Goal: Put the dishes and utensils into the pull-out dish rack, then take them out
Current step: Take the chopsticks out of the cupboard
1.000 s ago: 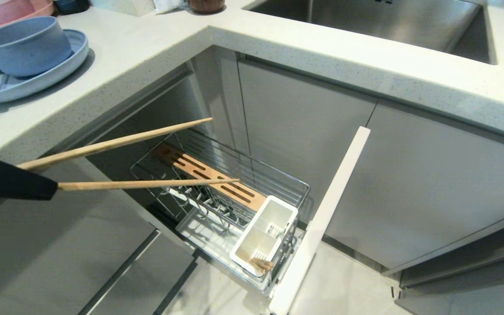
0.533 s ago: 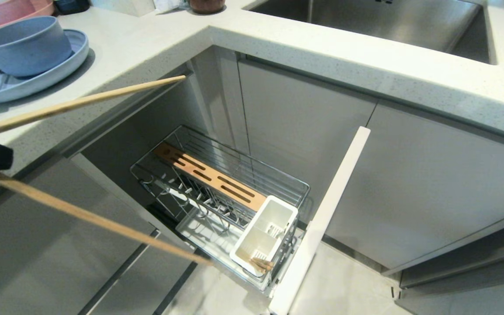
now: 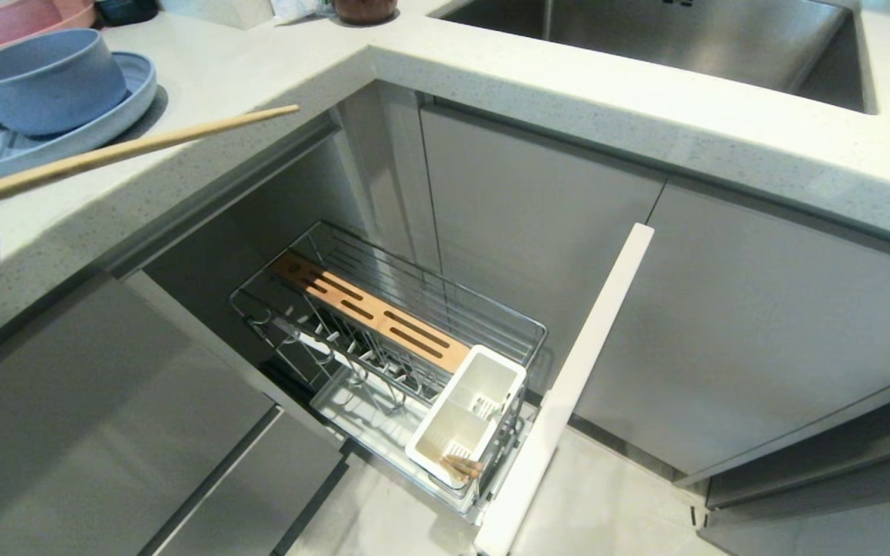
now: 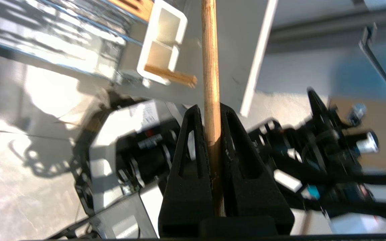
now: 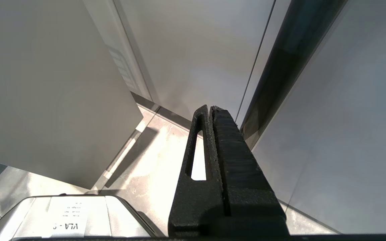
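Wooden chopsticks (image 4: 210, 67) sit clamped in your left gripper (image 4: 213, 134), up over the countertop (image 3: 275, 69) edge near the plate (image 3: 51, 147), so carry them level and set them down gently before letting go.

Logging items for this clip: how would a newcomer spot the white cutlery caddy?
Find the pull-out dish rack drawn out below the countertop corner. At its front end, against the pale front panel, stands the white cutlery caddy. It is the only white plastic box, split into two compartments, beside the slotted wooden strip.
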{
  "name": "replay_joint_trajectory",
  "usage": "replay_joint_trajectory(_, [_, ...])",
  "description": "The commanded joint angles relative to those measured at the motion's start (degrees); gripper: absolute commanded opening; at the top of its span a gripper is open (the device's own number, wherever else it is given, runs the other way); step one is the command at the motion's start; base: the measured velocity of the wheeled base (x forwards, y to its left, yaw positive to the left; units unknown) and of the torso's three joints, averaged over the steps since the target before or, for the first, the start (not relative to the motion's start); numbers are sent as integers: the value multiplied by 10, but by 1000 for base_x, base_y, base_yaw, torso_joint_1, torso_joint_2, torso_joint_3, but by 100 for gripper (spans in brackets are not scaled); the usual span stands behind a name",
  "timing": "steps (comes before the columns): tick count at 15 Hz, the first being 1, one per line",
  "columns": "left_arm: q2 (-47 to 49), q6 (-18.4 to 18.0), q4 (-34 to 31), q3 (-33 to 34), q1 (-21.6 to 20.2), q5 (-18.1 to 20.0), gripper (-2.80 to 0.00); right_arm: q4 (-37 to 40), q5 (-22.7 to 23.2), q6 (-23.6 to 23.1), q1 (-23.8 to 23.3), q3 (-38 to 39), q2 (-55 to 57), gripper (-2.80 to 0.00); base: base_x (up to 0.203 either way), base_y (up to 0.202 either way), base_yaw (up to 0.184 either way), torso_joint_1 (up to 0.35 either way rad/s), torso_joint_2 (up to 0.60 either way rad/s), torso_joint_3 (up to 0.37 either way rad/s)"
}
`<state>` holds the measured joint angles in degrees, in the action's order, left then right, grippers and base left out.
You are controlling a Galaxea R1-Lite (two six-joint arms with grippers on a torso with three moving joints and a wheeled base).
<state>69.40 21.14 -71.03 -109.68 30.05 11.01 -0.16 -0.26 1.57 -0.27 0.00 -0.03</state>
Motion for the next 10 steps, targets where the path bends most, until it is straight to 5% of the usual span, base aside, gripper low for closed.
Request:
replay_joint_trajectory(1, [-11,2,11,0,-15,-22,-280,0,0,0,0,1,-2,-280,0,0,0,0,0,0])
replay_joint_trajectory(6, [-39,2,55,0,-78,-81,-280,0,0,0,0,1,-2,-280,0,0,0,0,0,0])
replay_joint_trajectory(10, [-61,2,86,0,-181,-107,-280,0,0,0,0,1,-2,-280,0,0,0,0,0,0])
